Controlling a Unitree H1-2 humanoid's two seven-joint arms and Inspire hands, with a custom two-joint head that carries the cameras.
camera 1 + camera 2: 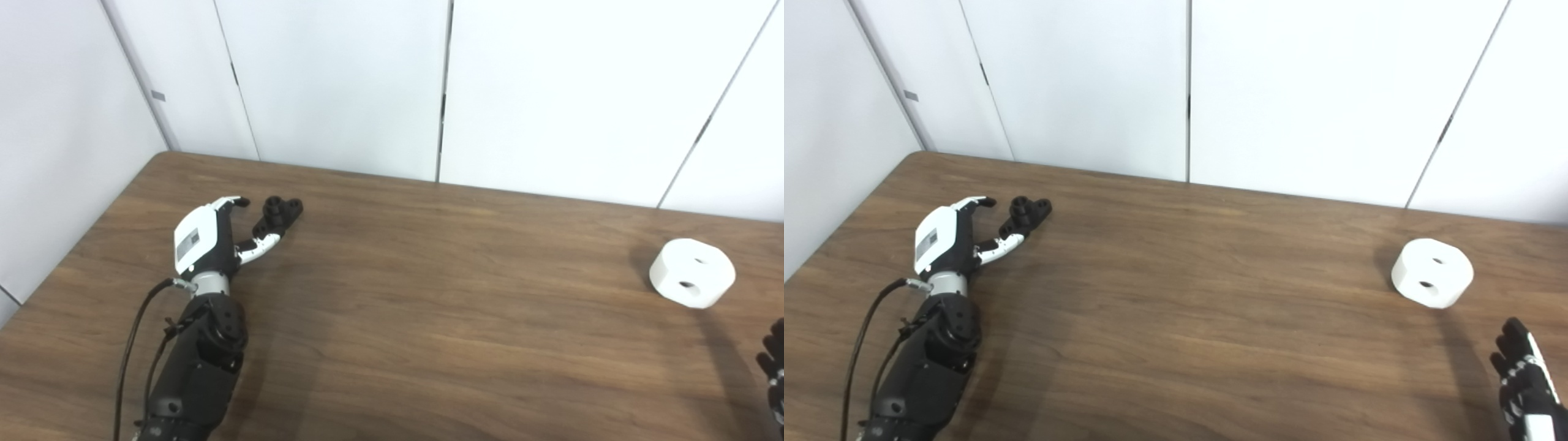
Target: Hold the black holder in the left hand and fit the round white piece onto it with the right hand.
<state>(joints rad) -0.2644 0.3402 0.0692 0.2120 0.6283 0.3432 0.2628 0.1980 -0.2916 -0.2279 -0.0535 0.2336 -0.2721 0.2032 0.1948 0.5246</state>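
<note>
The black holder [280, 214] lies on the wooden table [429, 294] at the far left, a small dark part with round pegs. My left hand [211, 236] reaches just short of it, open, thumb tip close beside the holder and fingers spread to its left. The round white piece [692, 272], a thick disc with two holes in its top, sits at the far right of the table. My right hand [1525, 383] hovers low at the right edge, nearer than the white piece and apart from it, its fingers spread and holding nothing.
White wall panels [343, 79] stand right behind the table's far edge and along its left side. A black cable [131, 343] loops beside my left forearm. Bare wood lies between the two parts.
</note>
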